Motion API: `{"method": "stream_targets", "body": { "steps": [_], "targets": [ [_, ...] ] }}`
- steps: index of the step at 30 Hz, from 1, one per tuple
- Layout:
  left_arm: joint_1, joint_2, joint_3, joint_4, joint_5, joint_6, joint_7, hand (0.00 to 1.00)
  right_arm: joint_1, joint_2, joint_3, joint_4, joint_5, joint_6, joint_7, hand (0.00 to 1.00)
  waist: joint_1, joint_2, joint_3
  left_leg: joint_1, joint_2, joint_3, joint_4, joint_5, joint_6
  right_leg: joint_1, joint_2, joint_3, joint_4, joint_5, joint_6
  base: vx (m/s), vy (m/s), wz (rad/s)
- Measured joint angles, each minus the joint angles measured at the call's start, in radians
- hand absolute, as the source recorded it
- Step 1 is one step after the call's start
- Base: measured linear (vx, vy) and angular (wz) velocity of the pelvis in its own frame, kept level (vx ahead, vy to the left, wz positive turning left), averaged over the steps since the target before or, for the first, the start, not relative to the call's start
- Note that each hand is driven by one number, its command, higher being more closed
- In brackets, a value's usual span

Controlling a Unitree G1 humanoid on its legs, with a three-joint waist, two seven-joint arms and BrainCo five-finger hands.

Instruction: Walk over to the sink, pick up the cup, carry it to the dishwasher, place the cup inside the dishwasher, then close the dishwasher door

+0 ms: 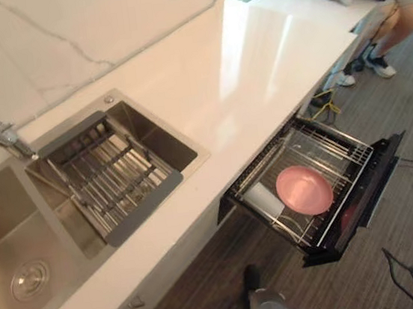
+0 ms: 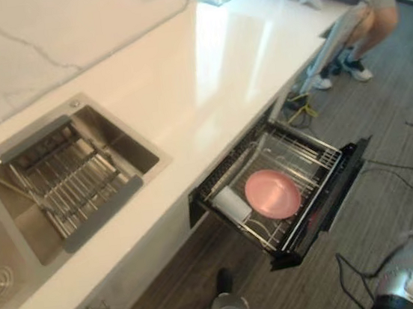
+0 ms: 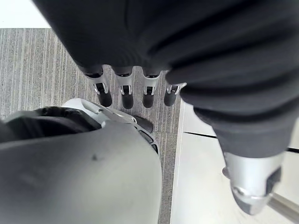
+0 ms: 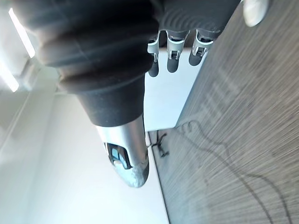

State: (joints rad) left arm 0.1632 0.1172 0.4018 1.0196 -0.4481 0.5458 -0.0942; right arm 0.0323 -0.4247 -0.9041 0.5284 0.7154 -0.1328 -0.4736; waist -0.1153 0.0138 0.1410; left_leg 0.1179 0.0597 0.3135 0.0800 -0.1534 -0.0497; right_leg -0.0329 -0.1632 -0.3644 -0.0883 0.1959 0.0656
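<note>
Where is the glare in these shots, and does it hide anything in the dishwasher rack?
Left eye view: window light glares off the countertop, whitening a strip. Right eye view: the same bright strip; the dishwasher rack lies outside it, so the pink plate and white cup show plainly.

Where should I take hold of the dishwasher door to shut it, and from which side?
Take the door by the top edge of its dark front panel, near the middle, coming from the floor side, opposite the counter. It stands pulled out, and that panel is the outermost, unobstructed part. A central hold should push it in straight. The right hand hangs open, fingers free.
</note>
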Motion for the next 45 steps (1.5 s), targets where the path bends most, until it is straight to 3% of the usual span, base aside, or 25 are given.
{"method": "stream_targets", "body": {
  "steps": [2, 6, 9, 14, 20, 34, 39, 45],
  "targets": [
    [-0.002, -0.007, 0.034, 0.018, 0.0, 0.013, 0.0, 0.0, 0.023, 0.055, -0.002, 0.002, 0.058, -0.002, 0.068, 0.0, -0.007, 0.009, -0.006, 0.007, 0.001, 0.001, -0.011, 0.003, -0.007, 0.0, -0.001, 0.001, 0.0, -0.003, -0.004, -0.04, -0.001, -0.03],
    [0.006, -0.025, 0.076, 0.024, 0.001, 0.019, 0.0, 0.0, 0.043, 0.184, 0.078, 0.01, 0.169, 0.008, 0.216, 0.0, 0.009, 0.028, -0.018, 0.007, 0.011, -0.009, -0.031, 0.016, -0.018, 0.0, 0.007, -0.017, 0.0, -0.011, -0.009, -0.04, -0.034, 0.1],
    [0.01, -0.045, 0.093, 0.024, 0.002, 0.021, 0.005, 0.0, 0.04, 0.264, 0.162, 0.033, 0.191, 0.01, 0.27, 0.0, 0.041, 0.037, -0.023, 0.008, 0.025, -0.014, -0.032, 0.019, -0.023, 0.014, 0.013, -0.041, 0.0, -0.019, -0.011, -0.01, -0.031, 0.21],
    [0.035, -0.08, 0.119, 0.025, 0.019, 0.021, 0.005, 0.0, 0.039, 0.322, 0.225, 0.129, 0.201, -0.006, 0.321, 0.0, 0.084, 0.04, -0.037, 0.009, 0.033, -0.037, -0.053, 0.045, -0.033, 0.037, 0.011, -0.089, -0.001, -0.031, -0.003, 0.03, 0.01, 0.32],
    [0.051, -0.079, 0.131, 0.031, 0.021, 0.023, -0.002, 0.0, 0.059, 0.314, 0.283, 0.21, 0.2, -0.029, 0.336, 0.0, 0.092, 0.041, -0.046, 0.022, 0.034, -0.084, -0.068, 0.061, -0.031, 0.069, 0.009, -0.143, -0.001, -0.034, 0.004, 0.04, 0.018, 0.2],
    [0.069, -0.05, 0.004, 0.023, 0.041, 0.019, -0.006, 0.0, -0.047, 0.243, 0.512, 0.227, 0.18, -0.037, 0.323, 0.0, 0.127, 0.048, -0.042, -0.046, 0.029, -0.209, -0.064, 0.1, -0.042, 0.08, 0.005, -0.254, -0.001, -0.049, -0.005, -0.05, -0.02, 0.25],
    [0.093, -0.054, -0.013, 0.023, 0.058, -0.003, -0.021, 0.0, -0.089, 0.215, 0.531, 0.195, 0.181, -0.032, 0.374, 0.0, 0.146, 0.09, -0.022, -0.077, 0.027, -0.259, -0.063, 0.102, -0.044, 0.073, 0.008, -0.289, -0.001, -0.051, -0.011, -0.04, -0.016, 0.2],
    [0.113, -0.058, -0.023, 0.051, 0.063, -0.038, -0.026, 0.0, -0.151, 0.172, 0.542, 0.194, 0.215, -0.021, 0.414, 0.0, 0.154, 0.137, -0.007, -0.119, 0.023, -0.324, -0.066, 0.157, -0.044, 0.071, 0.006, -0.357, 0.0, -0.053, -0.016, -0.01, -0.007, 0.32]
  ]
}}
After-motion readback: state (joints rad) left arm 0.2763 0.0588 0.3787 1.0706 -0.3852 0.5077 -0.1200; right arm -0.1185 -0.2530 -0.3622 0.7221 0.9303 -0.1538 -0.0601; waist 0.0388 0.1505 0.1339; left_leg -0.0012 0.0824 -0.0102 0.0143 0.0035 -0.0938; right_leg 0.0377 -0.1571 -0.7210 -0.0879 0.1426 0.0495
